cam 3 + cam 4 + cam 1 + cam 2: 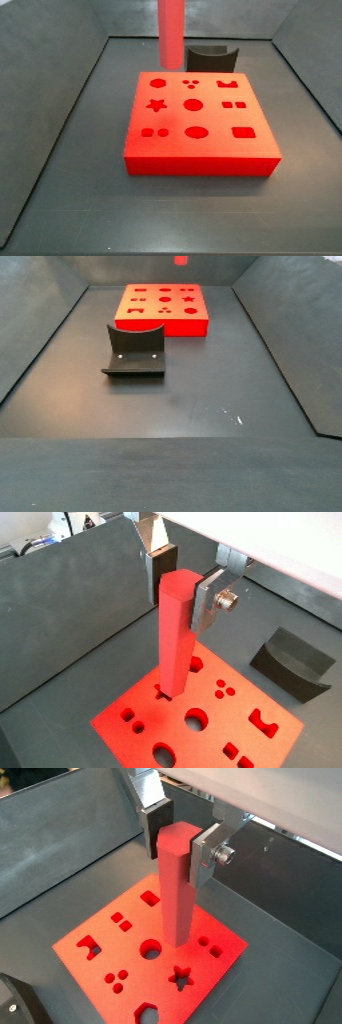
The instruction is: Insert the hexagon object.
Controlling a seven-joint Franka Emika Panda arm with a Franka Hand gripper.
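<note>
The hexagon object (174,632), a long bright red rod, hangs upright between the fingers (211,600) of my gripper (183,592). The gripper is shut on the rod's upper end, which also shows in a wrist view (179,878). The rod's lower end hovers well above the red block (201,717) with shaped holes, over a hole near one edge. In a side view the rod (171,30) hangs high over the block, apart from it. Only its tip (181,259) shows in a side view. The gripper is out of both side views.
A dark grey curved piece (207,54) stands on the floor behind the block, also seen in a side view (134,351) and a wrist view (294,662). Grey walls (67,60) enclose the dark floor (201,406).
</note>
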